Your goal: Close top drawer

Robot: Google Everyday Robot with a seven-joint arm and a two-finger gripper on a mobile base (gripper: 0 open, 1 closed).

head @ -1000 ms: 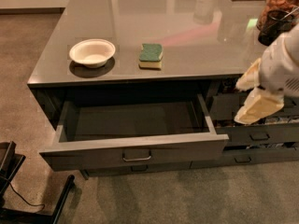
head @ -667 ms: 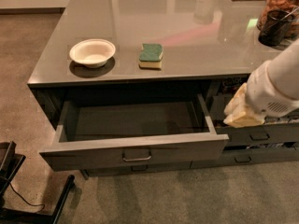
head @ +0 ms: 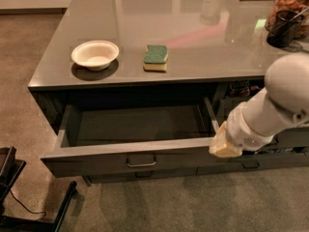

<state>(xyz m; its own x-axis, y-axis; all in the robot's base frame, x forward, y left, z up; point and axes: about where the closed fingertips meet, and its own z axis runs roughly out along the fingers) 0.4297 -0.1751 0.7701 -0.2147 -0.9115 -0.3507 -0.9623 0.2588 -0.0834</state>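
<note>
The top drawer is pulled far out from under the grey counter. Its dark grey front carries a small metal bar handle, and its shallow grey box interior holds nothing. My gripper, cream-coloured at the end of the white arm, is at the right end of the drawer front, against its top right corner. The fronts of the lower drawers show just below the open drawer.
A white bowl and a green-and-yellow sponge sit on the grey countertop. A jar and a dark cup stand at the back right. A black frame stands on the floor at lower left. Another drawer bank is at right.
My arm has swung left and down, bringing the gripper from beside the right drawer bank to the right end of the top drawer's front. The drawer stays open.
</note>
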